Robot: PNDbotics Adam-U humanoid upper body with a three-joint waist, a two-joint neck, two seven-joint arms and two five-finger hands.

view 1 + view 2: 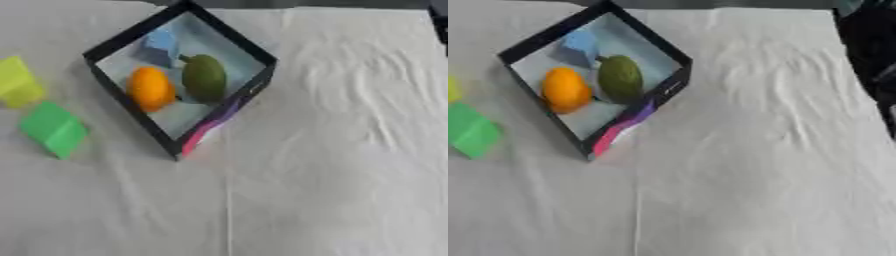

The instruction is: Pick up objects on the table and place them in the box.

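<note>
The box (260,54), w/ black walls and a pale floor, sits turned like a diamond on the white tablecloth (350,150), toward the upper left. Inside it already lie three things: an orange fruit (150,89), a dark green fruit (205,78), maybe an avocado or a mango, just beside it, and a blue block (159,47) in the far corner. They look like finished work, i.e. dropped in and left where they landed, not arranged.

Still outside the box, on the cloth at its left, are a green block (53,129) and a yellow-green block (17,82), near each other but apart from the box wall. I judge these two are what is left to pick up, so the task is more than half done.

The box's lower right wall shows a pink and purple stripe w/ some small white marks, but no writing can be read; no brand is visible.

A dark part of the robot arm shows at the upper right edge, but its fingers can't be made out, so I cannot tell if they are spread, pressed together or pinching sth. Since the blocks lie on the left, the left hand seems the natural one for the next reach.
</note>
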